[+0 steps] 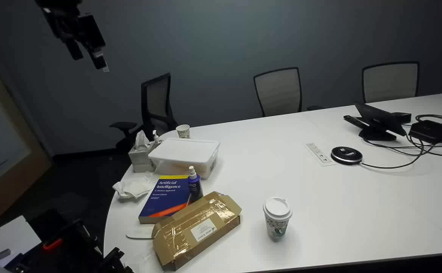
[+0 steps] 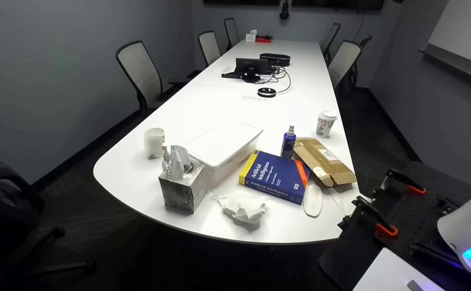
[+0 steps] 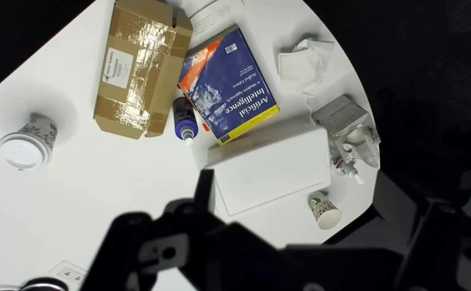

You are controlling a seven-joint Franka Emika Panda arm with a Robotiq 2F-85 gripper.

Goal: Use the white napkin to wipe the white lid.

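Observation:
The white lid sits flat on a translucent plastic box on the table. It also shows in the other views. The crumpled white napkin lies on the table between the tissue box and the blue book, near the rounded edge. It shows in an exterior view and at the upper right of the wrist view. My gripper is high above the table's end, apart from everything. In the wrist view the gripper has its fingers wide apart with nothing between them.
A tissue box, a pump bottle and a paper cup stand by the lidded box. The blue book, purple spray bottle, cardboard box and lidded cup lie or stand on the near side.

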